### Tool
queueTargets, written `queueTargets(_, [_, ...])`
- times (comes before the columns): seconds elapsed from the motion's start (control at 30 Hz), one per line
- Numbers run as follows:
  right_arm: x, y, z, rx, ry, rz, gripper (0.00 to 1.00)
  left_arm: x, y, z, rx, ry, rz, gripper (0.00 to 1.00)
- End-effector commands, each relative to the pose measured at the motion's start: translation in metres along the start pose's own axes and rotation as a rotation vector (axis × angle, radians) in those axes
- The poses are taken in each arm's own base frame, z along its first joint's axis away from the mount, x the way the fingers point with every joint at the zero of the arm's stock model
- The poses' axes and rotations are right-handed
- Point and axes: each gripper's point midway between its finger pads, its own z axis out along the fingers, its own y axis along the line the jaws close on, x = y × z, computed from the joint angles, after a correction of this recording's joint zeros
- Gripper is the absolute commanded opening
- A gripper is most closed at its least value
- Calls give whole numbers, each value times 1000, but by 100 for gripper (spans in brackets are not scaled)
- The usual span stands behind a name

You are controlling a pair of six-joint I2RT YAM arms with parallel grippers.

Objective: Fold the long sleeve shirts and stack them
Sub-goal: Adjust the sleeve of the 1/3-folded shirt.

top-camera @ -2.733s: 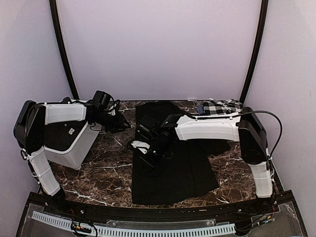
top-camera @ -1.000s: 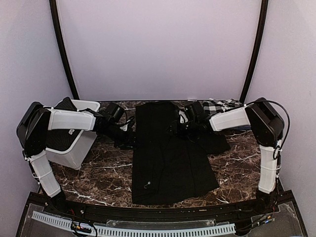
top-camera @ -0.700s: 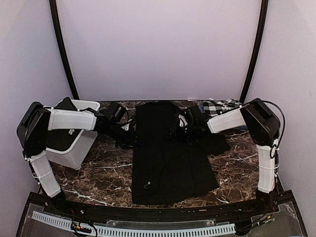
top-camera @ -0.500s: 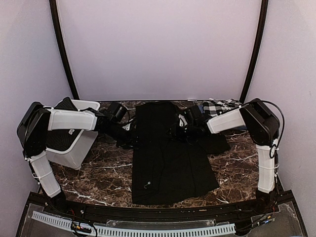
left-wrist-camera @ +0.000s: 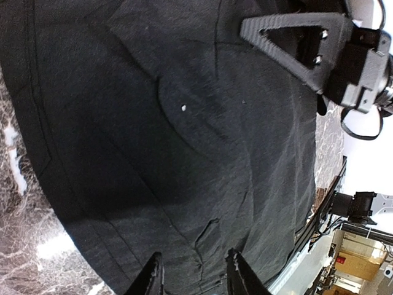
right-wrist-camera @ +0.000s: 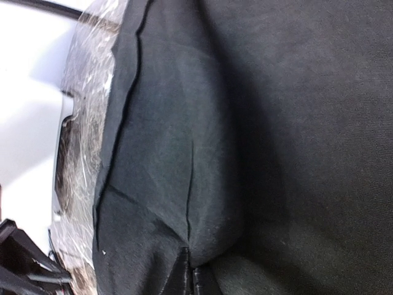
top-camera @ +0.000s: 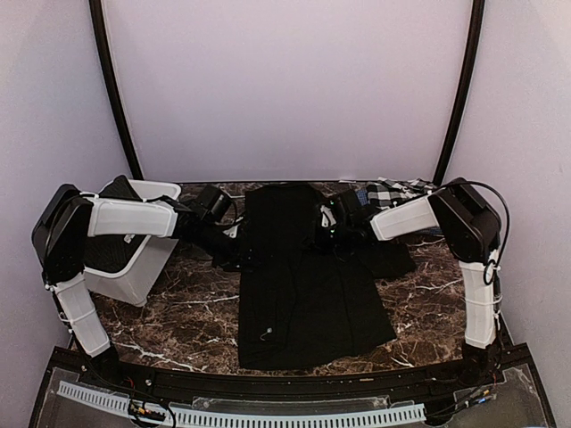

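**Black long sleeve shirt, flat on marble, a pincer at each flank**

- Right pincer (right-wrist-camera: 191, 276): clamped tight on a small pinch of the black shirt (top-camera: 303, 294). A ridge of cloth rises from its tips.
- Left pincer (left-wrist-camera: 193, 279): fingers part-way apart, astride the cloth at the shirt's opposite edge. No hold can be made out.
- Shirt: spread lengthwise between the two pincers, reaching a little beyond them and a long way nearward. Its small white mark (top-camera: 266, 335) lies well nearward of the left pincer.
- Risk, judged: only one flank looks gripped. A lift by the right pincer alone would drag the cloth askew and leave a crooked fold. So thin a pinch may also slip out.
- White bin (top-camera: 143, 272): near the left pincer's outer side. Its wall limits any outward swing.
- Checked shirt (top-camera: 397, 192): beyond the right pincer's outer side, apart from it, liable to be caught by a wide sweep.
- Table (top-camera: 187, 312): the freest travel seems nearward, along the shirt. The back wall stands close beyond both pincers.
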Motion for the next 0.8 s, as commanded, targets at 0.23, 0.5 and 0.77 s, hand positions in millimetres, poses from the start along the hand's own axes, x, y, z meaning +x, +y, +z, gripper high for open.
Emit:
queueTargets(0.23, [-35,12,-15,8,-91,-36,0,23,34,16,-99,63,-26,34])
queueTargets(0.5, [-40,1,-20,34,-96,-28,0,27,45,19,-142,73,-34,34])
queueTargets(0.77, [-30,0,-25,31,-75,-46,7,13,35,10,-145,33,-14,34])
